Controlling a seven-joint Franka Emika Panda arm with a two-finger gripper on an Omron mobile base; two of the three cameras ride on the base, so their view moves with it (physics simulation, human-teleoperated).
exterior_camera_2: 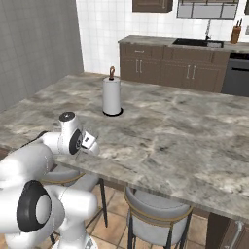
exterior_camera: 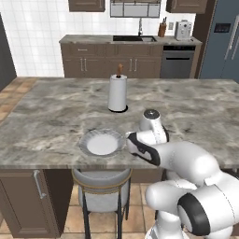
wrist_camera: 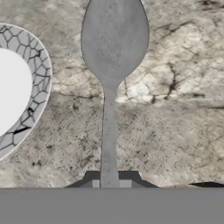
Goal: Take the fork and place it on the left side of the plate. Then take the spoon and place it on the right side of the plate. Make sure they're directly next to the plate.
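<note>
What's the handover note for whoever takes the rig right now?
Gripper: shut on the spoon's handle, low over the island counter.
Spoon: in the hand view it hangs just to the right of the plate, with a gap of bare marble between them; whether it touches the counter is unclear.
Plate: near the counter's front edge, left of the arm.
Fork: I can't make it out, so its placement is unconfirmed.
Left: set the spoon down directly beside the plate, release, check the fork.

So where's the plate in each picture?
Left base view: the plate sits near the counter's front edge, lower middle, left of the arm.
Right base view: I can't find it; the arm covers that corner of the counter.
Hand view: its patterned rim is at the left edge, beside the spoon.
Shared landmark: the paper towel roll.
</note>
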